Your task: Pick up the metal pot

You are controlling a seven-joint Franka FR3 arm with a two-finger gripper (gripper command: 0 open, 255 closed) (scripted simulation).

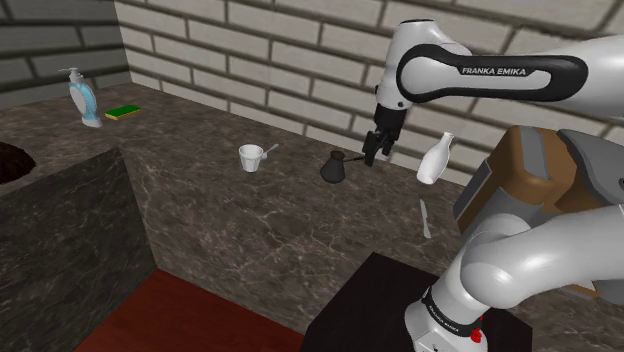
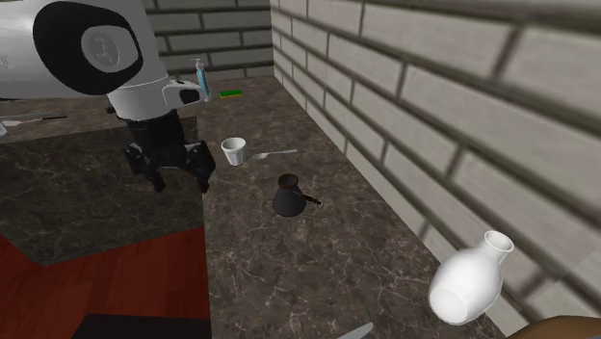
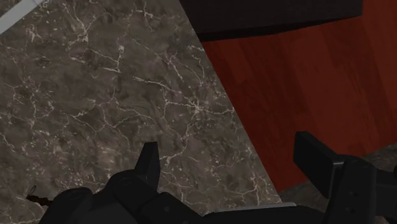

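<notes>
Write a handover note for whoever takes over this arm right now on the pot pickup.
Gripper: jaws open, holding nothing; it hangs above the counter, not touching the pot.
Pot: dark, upright on the counter, between the white cup and the white vase in the shoulder view.
Done: nothing grasped yet; the pot sits untouched.
Left: line up over the pot, lower the jaws around it, close, lift.

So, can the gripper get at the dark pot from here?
Probably yes. The open gripper hangs above the counter near the pot, with nothing between them; the white cup and white vase stand well aside.
</notes>
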